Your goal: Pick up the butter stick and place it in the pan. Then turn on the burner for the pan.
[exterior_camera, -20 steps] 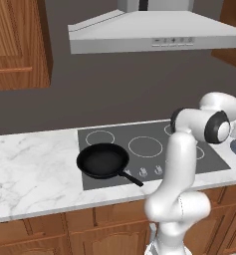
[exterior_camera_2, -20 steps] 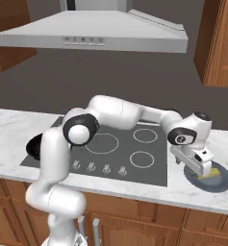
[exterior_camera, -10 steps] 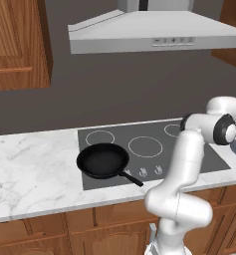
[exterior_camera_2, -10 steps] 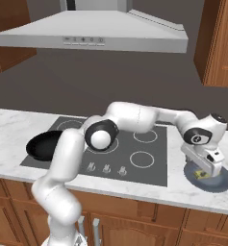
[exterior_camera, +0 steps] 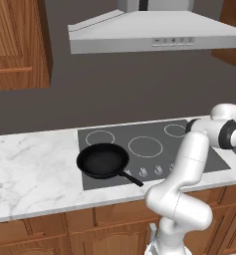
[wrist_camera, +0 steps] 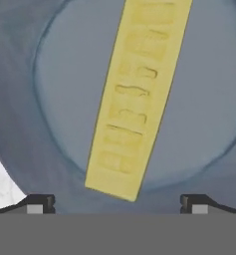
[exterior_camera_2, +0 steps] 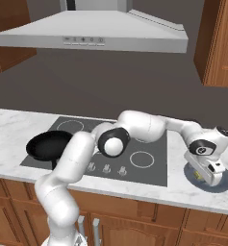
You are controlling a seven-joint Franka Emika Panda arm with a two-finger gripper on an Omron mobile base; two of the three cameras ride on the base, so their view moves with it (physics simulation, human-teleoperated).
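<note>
Half the butter stick (wrist_camera: 137, 97) cropped.

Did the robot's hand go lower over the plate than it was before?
Yes. In the right base view the gripper has dropped toward the blue-grey plate, right of the stove.

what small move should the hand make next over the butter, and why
Probably go straight down and close. In the hand view the butter stick lies flat on the grey plate, between the open fingertips, which are not yet touching it. The hand hovers low over the plate.
</note>
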